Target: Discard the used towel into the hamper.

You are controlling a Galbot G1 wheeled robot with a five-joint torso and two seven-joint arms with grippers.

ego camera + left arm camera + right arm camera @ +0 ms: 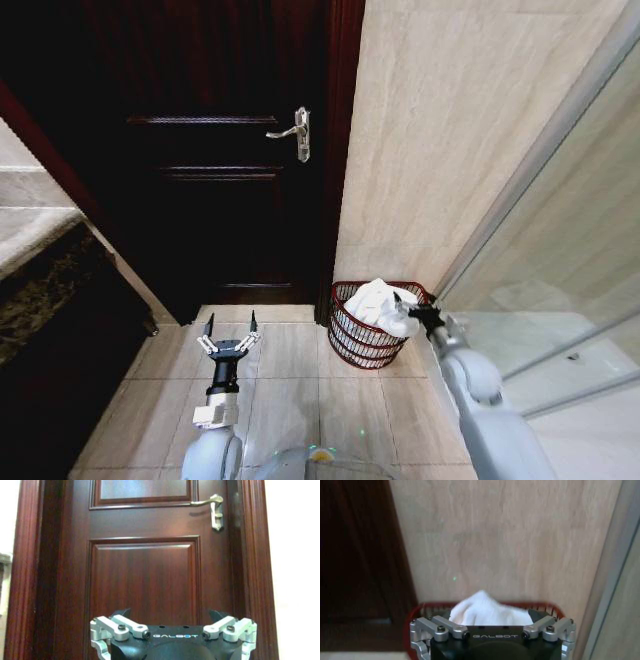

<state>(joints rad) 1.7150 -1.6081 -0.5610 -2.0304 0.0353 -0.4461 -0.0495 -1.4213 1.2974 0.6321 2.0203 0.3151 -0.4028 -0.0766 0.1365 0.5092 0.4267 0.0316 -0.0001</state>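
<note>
Arms: smooth, rounded pale grey-blue shells.
Left gripper: black body, silver linkage brackets with dark screws, dark pointed jaws.
Right gripper: same black-and-silver build.
Marking: white "GALBOT" lettering on black housing.

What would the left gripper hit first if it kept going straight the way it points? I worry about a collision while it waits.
Most likely the dark reddish-brown panelled wooden door: the left gripper, open above the tiled floor, faces its lower panel squarely. Nothing shows between them, though how far off the door stands is unclear.
</note>
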